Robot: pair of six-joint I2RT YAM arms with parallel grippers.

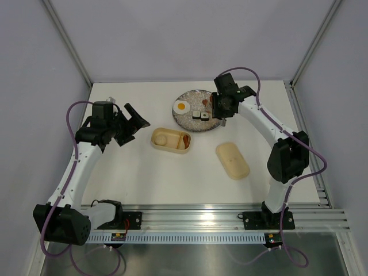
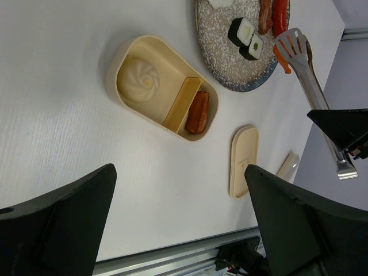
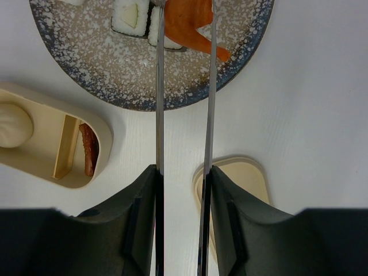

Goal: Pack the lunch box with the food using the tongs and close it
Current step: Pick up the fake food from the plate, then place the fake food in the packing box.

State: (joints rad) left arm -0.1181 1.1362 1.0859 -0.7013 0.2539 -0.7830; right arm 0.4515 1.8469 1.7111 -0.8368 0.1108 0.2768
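**Lunch box** (image 2: 111, 68): open tray near the middle of the desk (image 1: 144, 178), just in front of the plate, so the carry from one to the other is short. The large compartment holds a beige bun (image 2: 138, 79); the small one beyond the divider holds a reddish-brown sausage (image 2: 198, 112). There is room left in both.

**Lid** (image 1: 232, 160): lies flat to the right of the box, apart from it, so the box mouth is free for loading.

**Plate** (image 3: 115, 75): speckled and round, it carries the unpacked food: a fried egg (image 1: 182, 106), two sushi rolls (image 2: 246, 38), a brown sausage and an orange piece (image 3: 187, 17) with a splayed end.

**Tongs** (image 3: 159, 115): held by the right gripper (image 3: 183, 178), which is clamped across both arms and presses them partly together. The tips reach over the plate on either side of the orange piece. Whether they pinch it yet cannot be told.

**Left gripper** (image 2: 178, 172): jaws spread wide and holding nothing, it hovers left of the box, out of the tongs' path. It looks to be in reserve for the lid.

**Status**, as a judgement: packing is partly done; closing has not begun.
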